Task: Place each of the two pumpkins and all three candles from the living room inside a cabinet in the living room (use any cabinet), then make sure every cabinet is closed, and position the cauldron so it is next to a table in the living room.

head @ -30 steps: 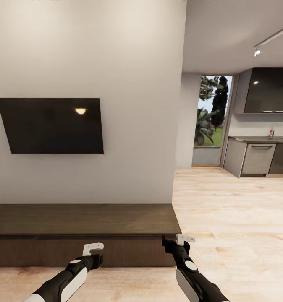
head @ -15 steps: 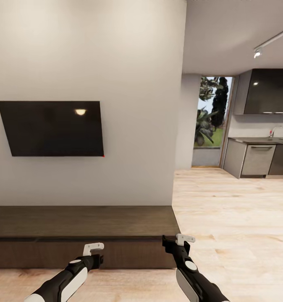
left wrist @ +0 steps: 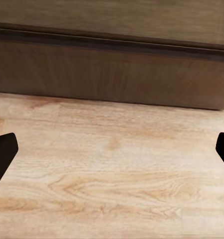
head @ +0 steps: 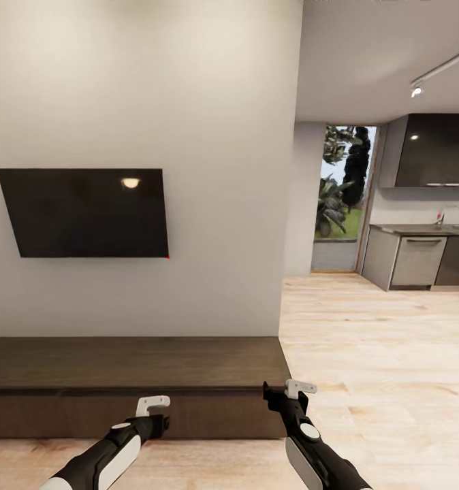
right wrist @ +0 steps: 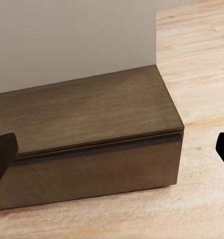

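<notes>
Facing a low dark-wood TV cabinet (head: pixel 134 381) against the wall, the robot holds both arms forward and low with nothing in either claw. The left claw (head: pixel 152 405) hangs just short of the cabinet's front panel, above the wood floor (head: pixel 379 354); in its wrist view the two dark fingertips sit at the far edges of the picture, so its fingers are spread wide with only floor and cabinet front between them. The right claw (head: pixel 292 389) hangs at the cabinet's end corner, its fingers likewise spread apart in its own wrist view, with the corner of the cabinet (right wrist: pixel 117 149) straight ahead of it. The cabinet front reads as flush and shut from here: a thin seam runs under the top slab, and no door or drawer stands ajar in the stretch visible; what lies inside cannot be seen. Its top ahead of both claws carries nothing in view. No pumpkin, candle or cauldron appears in these pictures, so where they lie cannot be told. This fits either a cabinet yet to be loaded or one already filled and shut again, and the pictures do not settle which. Above and beyond the left claw a dark wall-mounted television (head: pixel 86 212) hangs; well off beyond the right claw the floor runs on to a kitchen (head: pixel 420 258) with grey cabinets and a glazed door (head: pixel 342 197).
</notes>
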